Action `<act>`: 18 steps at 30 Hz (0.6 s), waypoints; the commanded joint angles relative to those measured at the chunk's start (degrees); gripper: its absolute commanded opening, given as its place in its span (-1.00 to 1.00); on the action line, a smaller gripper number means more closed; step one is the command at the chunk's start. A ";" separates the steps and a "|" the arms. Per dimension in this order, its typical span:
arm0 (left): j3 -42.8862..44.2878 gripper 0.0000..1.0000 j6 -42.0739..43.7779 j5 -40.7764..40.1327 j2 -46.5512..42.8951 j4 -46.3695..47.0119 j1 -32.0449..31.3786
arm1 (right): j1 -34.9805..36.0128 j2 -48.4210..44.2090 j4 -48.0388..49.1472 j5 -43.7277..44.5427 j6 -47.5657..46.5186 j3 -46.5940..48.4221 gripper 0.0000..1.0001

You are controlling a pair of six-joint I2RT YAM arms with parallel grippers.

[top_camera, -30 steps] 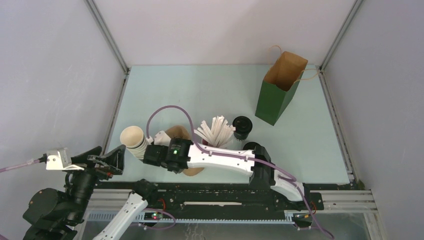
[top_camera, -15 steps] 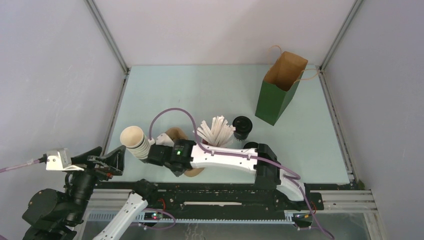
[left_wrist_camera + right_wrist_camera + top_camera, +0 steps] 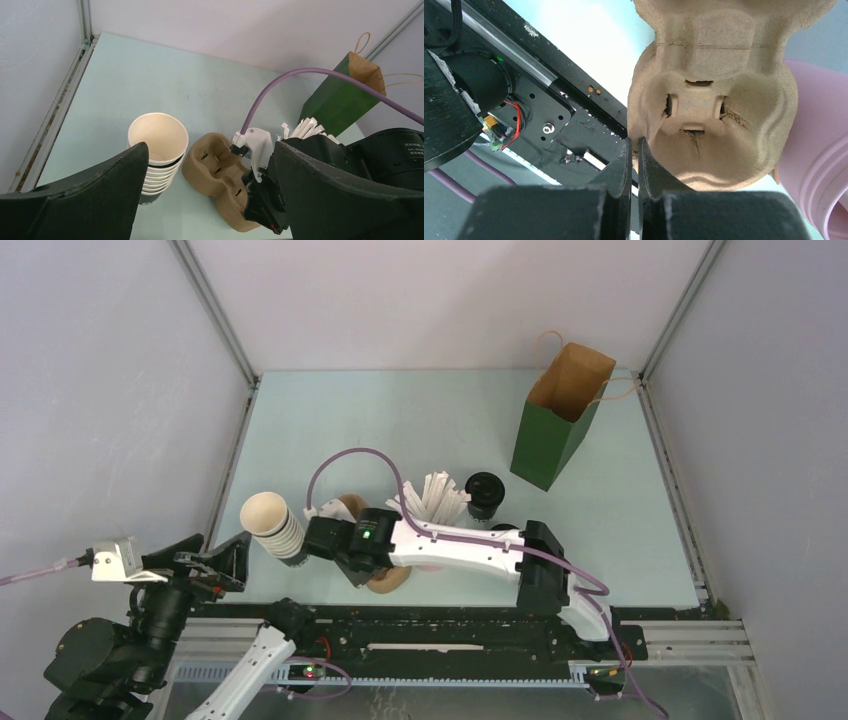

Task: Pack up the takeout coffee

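The takeout coffee (image 3: 485, 495), a small black lidded cup, stands beside the pink straw holder (image 3: 432, 502), untouched. A brown pulp cup carrier (image 3: 388, 580) lies near the table's front edge. My right gripper (image 3: 635, 142) is shut on the carrier's (image 3: 719, 100) rim, one finger inside the near cup well and one outside. The left wrist view shows that same right gripper (image 3: 255, 207) low on the carrier (image 3: 215, 162). My left gripper (image 3: 225, 558) hangs open off the table's front left corner, holding nothing. The coffee is hidden in both wrist views.
A ribbed stack of cups (image 3: 272, 525) with cream insides stands just left of the carrier. An open green paper bag (image 3: 560, 420) stands at the back right. The pink holder (image 3: 819, 165) sits close against the carrier. A metal rail (image 3: 450, 625) runs along the front edge.
My right wrist has shifted right over the carrier, and its jaws have closed down on the carrier's rim. The left arm has not moved.
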 commanded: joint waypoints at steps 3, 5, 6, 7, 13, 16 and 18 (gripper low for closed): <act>0.71 1.00 -0.13 0.10 0.53 0.81 -0.22 | -0.87 -5.35 1.31 1.88 1.51 0.04 -1.00; 0.49 1.00 -0.13 -0.03 0.33 0.87 -0.19 | -0.71 -6.27 1.60 2.43 2.00 -0.19 -1.00; 0.28 1.00 -0.21 -0.02 0.31 0.89 -0.22 | -0.63 -6.83 1.77 2.86 2.20 -0.29 -1.00; 0.09 1.00 -0.22 -0.06 0.24 0.94 -0.20 | -0.44 -7.11 1.84 3.40 2.41 -0.31 -1.00; -0.15 1.00 -0.31 0.25 0.30 1.25 -0.23 | 0.77 -6.91 0.76 7.77 2.41 1.33 -1.00; -0.36 1.00 -0.31 0.03 -0.04 1.25 -0.20 | 1.55 -6.46 0.13 10.17 2.51 2.02 -1.00; -0.69 1.00 -0.39 -0.16 -0.32 1.09 -0.24 | 2.03 -5.56 -1.59 12.62 2.60 3.27 -1.00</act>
